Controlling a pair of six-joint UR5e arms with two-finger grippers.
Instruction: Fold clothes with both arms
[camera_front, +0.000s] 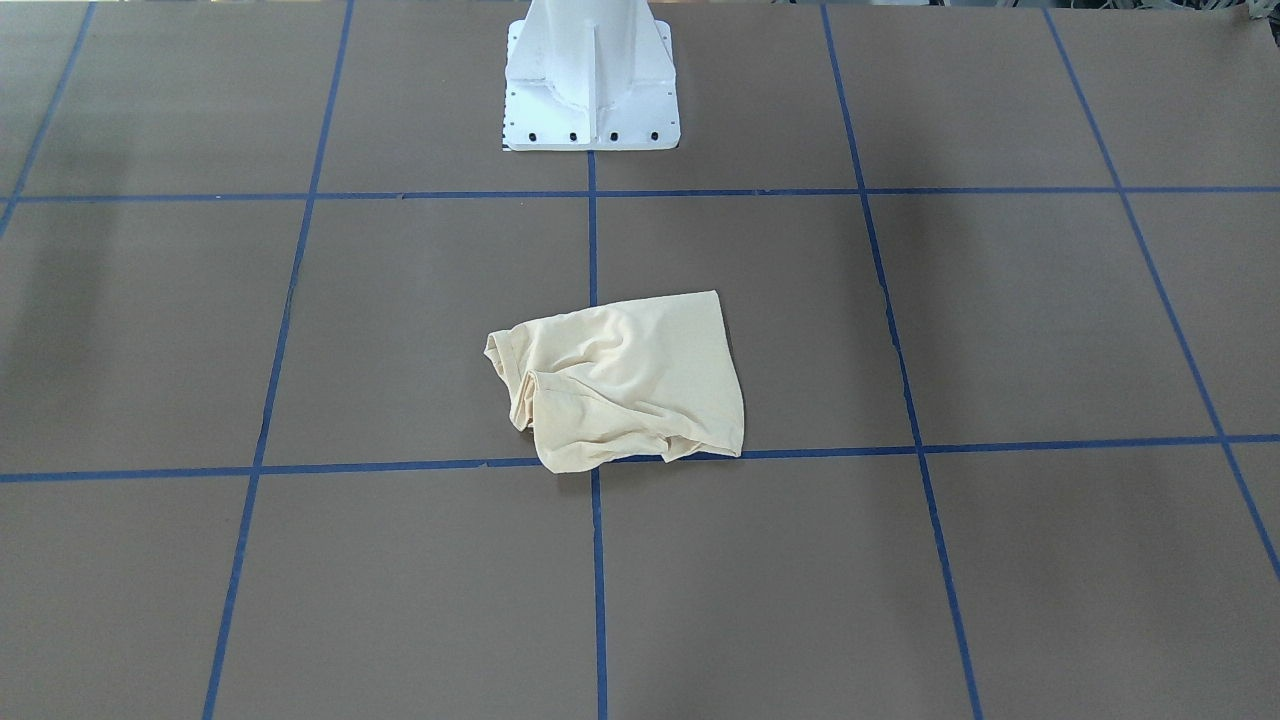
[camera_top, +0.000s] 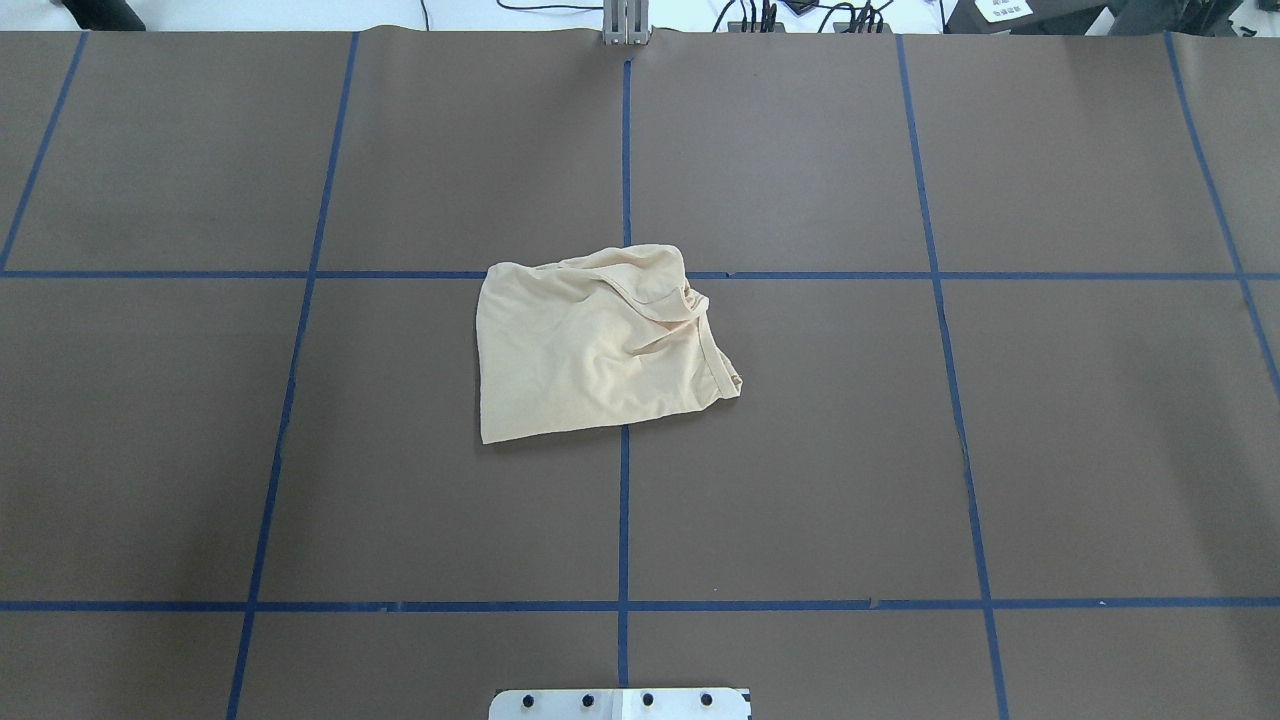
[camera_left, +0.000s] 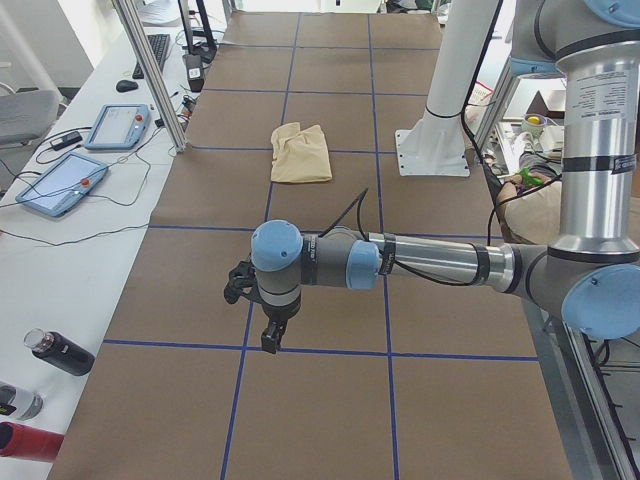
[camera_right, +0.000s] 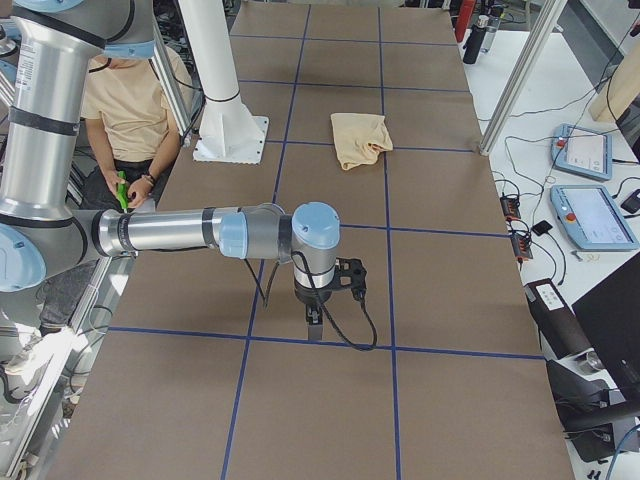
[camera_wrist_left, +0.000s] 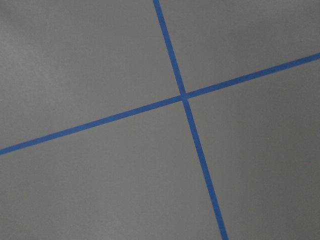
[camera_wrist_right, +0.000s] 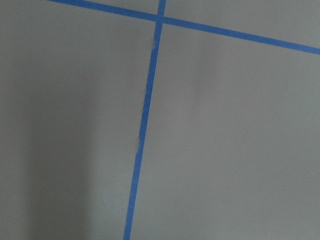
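On the table (camera_top: 800, 450) the T-shirt (camera_top: 590, 345) hides its print; left claw (camera_left: 268, 335), right claw (camera_right: 318, 325): cannot tell if apart.

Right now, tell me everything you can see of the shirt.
The shirt is pale cream-yellow, thin soft cloth, folded into a rough, wrinkled rectangle lying flat on the brown table. Its ribbed collar shows along the edge on the robot's right; no print or sleeve can be made out. It covers a crossing of the blue tape lines, mid-table in front of the white base. Only the table touches it.
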